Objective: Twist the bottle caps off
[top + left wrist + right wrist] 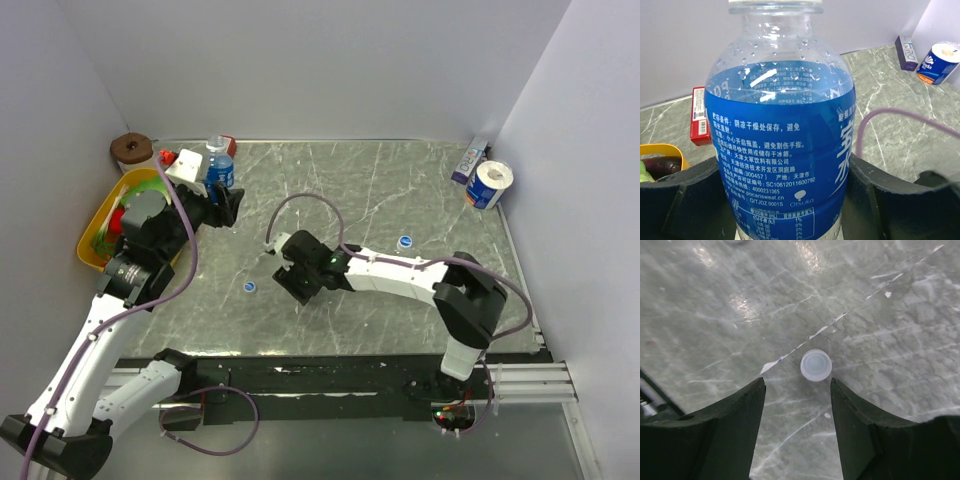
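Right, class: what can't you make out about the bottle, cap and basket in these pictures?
Mouth of the bottle: cut off by the top edge in the left wrist view, too small in the top view; capped or not, unclear.
Contents of the basket: partly covered by the left arm in the top view.
Upper face of the cap: too blurred in the right wrist view.

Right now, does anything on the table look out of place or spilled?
No spill shows. Only loose caps lie on the table: a near blue cap before the right fingers and a far blue cap.
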You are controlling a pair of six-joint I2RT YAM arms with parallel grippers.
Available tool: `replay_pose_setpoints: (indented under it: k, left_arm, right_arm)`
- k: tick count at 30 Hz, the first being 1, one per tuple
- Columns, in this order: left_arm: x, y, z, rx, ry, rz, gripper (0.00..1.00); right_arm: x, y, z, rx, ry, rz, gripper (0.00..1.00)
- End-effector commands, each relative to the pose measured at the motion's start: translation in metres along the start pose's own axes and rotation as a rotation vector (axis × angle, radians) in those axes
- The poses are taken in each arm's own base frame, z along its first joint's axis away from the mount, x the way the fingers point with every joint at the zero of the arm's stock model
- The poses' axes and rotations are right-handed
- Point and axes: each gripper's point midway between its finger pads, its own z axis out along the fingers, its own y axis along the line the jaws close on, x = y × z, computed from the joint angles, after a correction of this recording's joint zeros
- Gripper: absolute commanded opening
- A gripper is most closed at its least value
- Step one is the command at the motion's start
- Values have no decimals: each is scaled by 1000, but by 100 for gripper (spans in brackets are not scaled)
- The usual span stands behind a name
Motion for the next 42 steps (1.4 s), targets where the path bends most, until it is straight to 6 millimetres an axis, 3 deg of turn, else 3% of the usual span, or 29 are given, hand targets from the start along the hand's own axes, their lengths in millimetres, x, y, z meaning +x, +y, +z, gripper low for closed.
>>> replay_pose_setpoints:
  k: [1, 10, 16, 23, 26, 35, 37, 42]
  left_arm:
    - [-11, 4, -1, -16, -45, 0, 47]
    - [-8, 3, -1, -10, -40, -2, 47]
    - [-7, 3, 0, -7, -39, -2, 46]
    - [-8, 3, -1, -7, -40, 1, 46]
    - [-7, 2, -1, -2, -40, 0, 46]
    - [-5, 3, 0, -1, -32, -1, 46]
    - [-6, 3, -1, -4, -35, 0, 46]
    - [-4, 2, -1, 1, -34, 0, 46]
  right_arm:
    - [-17, -2, 17, 53, -39, -59, 61]
    - [9, -20, 46, 161, 39, -89, 58]
    - [13, -19, 55, 154, 49, -98, 55]
    - [20, -9, 56, 68, 71, -63, 28]
    - [11, 0, 48, -30, 22, -1, 21]
    - [-35, 35, 38, -237, -119, 140, 22]
    - [-41, 35, 41, -248, -137, 172, 22]
    - [-55, 13, 50, -86, -176, 153, 25]
